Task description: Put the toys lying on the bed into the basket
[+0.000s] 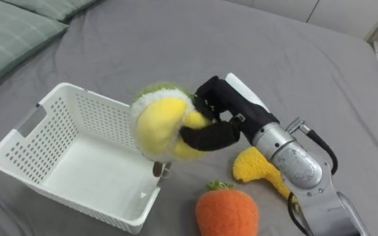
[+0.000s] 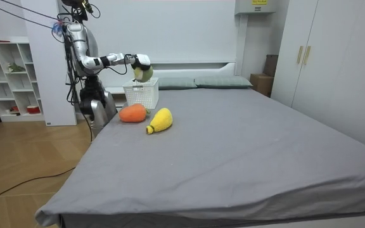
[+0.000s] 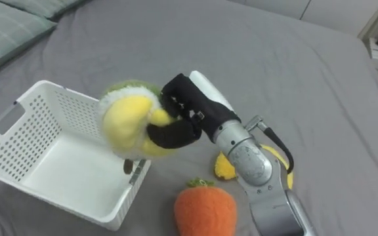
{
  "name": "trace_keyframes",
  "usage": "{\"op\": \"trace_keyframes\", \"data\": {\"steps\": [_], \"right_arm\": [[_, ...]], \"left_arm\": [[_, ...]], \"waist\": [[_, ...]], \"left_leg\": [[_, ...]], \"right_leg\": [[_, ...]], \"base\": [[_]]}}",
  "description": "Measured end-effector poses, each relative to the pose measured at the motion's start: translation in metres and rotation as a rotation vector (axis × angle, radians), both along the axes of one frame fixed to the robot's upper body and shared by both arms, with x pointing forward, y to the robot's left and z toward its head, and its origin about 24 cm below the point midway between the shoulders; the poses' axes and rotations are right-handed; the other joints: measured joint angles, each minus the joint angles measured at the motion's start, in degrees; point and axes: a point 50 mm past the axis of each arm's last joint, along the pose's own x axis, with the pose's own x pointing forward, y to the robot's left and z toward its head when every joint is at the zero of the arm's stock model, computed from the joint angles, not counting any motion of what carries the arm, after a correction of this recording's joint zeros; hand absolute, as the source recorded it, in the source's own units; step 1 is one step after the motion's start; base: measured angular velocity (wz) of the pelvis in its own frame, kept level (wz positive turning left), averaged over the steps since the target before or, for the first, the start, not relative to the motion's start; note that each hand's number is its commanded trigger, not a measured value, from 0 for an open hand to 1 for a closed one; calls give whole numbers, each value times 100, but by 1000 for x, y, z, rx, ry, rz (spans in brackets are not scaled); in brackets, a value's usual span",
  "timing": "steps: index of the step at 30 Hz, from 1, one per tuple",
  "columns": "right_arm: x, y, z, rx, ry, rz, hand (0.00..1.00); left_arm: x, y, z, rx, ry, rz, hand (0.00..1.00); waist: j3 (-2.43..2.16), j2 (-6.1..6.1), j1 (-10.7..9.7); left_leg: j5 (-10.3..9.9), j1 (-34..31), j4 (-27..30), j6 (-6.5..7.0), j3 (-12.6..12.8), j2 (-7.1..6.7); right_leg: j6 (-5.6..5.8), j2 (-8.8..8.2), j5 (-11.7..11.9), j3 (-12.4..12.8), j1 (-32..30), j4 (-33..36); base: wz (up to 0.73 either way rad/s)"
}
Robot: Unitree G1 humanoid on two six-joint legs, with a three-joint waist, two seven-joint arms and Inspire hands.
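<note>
Room view: the bed, spread with a grey sheet, takes up most of the room, and the robot stands at its edge on the room view's left with one arm held out over the white basket. Pale green pillows lie at the head of the bed, beyond the basket.

In the eye views the basket sits on the sheet, and the part of its floor that can be seen is bare, so no toy seems to have been dropped in yet. Three toys are in sight. An orange carrot toy lies on the sheet just beside the basket's near corner. A yellow plush toy lies close by, partly under the forearm. The third, a round yellow-and-green plush toy, is off the bed, held in the air above the basket's near rim.

The right hand has its dark fingers and thumb curled round that toy and grips it firmly.

By my reading the task is in its early part: the first toy is lifted and roughly over the basket but not yet released, and the carrot and the yellow toy remain to be picked up.
</note>
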Motion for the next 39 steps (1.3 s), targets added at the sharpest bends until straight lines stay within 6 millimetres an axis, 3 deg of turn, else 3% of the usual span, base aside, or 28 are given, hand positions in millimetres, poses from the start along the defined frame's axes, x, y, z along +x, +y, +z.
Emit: {"op": "trace_keyframes", "data": {"steps": [4, 11, 12, 13, 21, 39], "right_arm": [[-1, 4, 0, 11, 3, 9, 100], [-6, 20, -4, 15, 18, 73, 97], [-7, 23, -5, 14, 21, 84, 26], [-8, 24, -5, 13, 22, 91, 0], [-8, 25, -5, 14, 20, 90, 0], [-11, 31, -7, 9, 24, 115, 0]], "left_arm": [[8, -3, 0, -9, -17, -32, 0], [15, -3, 2, -12, -31, -72, 0], [17, -2, 2, -8, -38, -78, 0], [19, -2, 3, -5, -45, -83, 0], [30, -2, 6, -1, -84, -96, 0], [31, -3, 6, 0, -87, -98, 0]], "waist": [[15, -5, 65], [22, -11, 104], [22, -10, 112], [22, -10, 130], [25, 0, 273], [13, 81, 278]], "left_leg": [[22, -99, 30, 36, -150, -60], [25, -128, 19, 44, -193, -78], [25, -128, 15, 44, -201, -78], [25, -135, 12, 43, -214, -79], [32, -201, 18, 53, -258, -85], [37, -204, -24, 60, -257, -84]], "right_leg": [[34, -53, -10, -135, -15, -3], [55, -66, -4, -165, -18, -5], [55, -66, -4, -180, -18, -5], [55, -67, -4, -198, -23, -5], [57, -76, 3, -259, -90, 10], [60, -79, 15, -267, -84, 32]], "base": [[19], [1], [5], [5], [2], [0]]}}
